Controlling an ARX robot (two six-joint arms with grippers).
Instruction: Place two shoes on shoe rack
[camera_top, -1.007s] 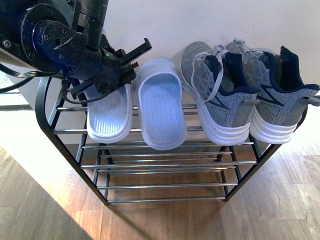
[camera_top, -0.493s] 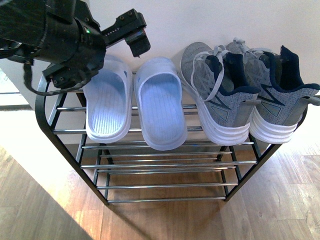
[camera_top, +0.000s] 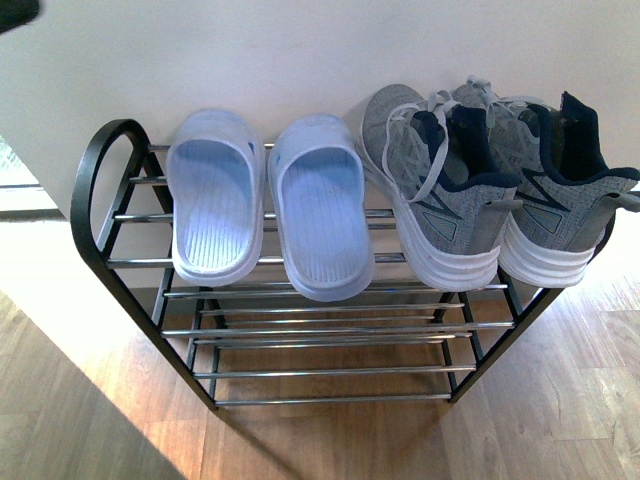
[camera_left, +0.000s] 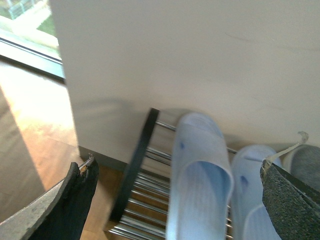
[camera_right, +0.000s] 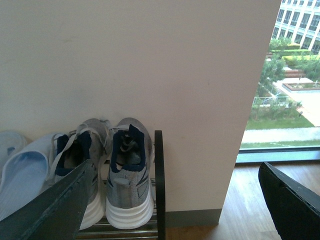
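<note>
The 2 pale blue slides (camera_top: 265, 205) and the 2 grey knit sneakers (camera_top: 495, 190) sat side by side on the top tier of the shoe rack (camera_top: 105, 190), toes toward the wall. The slides were smooth moulded rubber with ribbed footbeds; judged light, flexible, best gripped across the strap. The sneakers, with soft knit uppers, thick white ridged soles and navy collars, were judged heavier and best gripped at the heel collar. The left tool (camera_left: 175, 200) and right tool (camera_right: 175, 200) each stood wide apart, holding nothing.
</note>
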